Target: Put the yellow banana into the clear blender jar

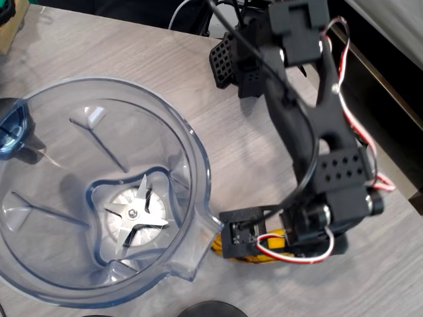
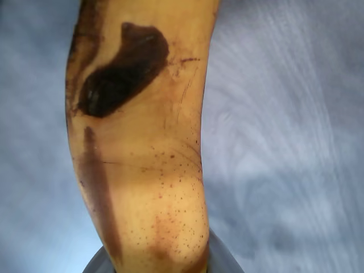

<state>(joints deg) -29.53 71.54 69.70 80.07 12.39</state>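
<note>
The clear blender jar (image 1: 198, 153) stands wide open on the left of the wooden table in the overhead view, with a silver blade (image 1: 135, 214) at its bottom and its spout toward the lower right. Just right of the spout lies the yellow banana (image 1: 254, 259), mostly covered by my black gripper (image 1: 254, 247), which is lowered over it. The wrist view shows the banana (image 2: 142, 170) very close, running top to bottom, with a large dark blotch and brown speckles. My fingers grip the fruit.
A blue object (image 1: 10, 129) touches the jar's left side. A dark round thing (image 1: 211, 309) sits at the bottom edge. The table's right edge (image 1: 396, 112) runs diagonally behind the arm, and bare wood lies between the jar and the arm's base.
</note>
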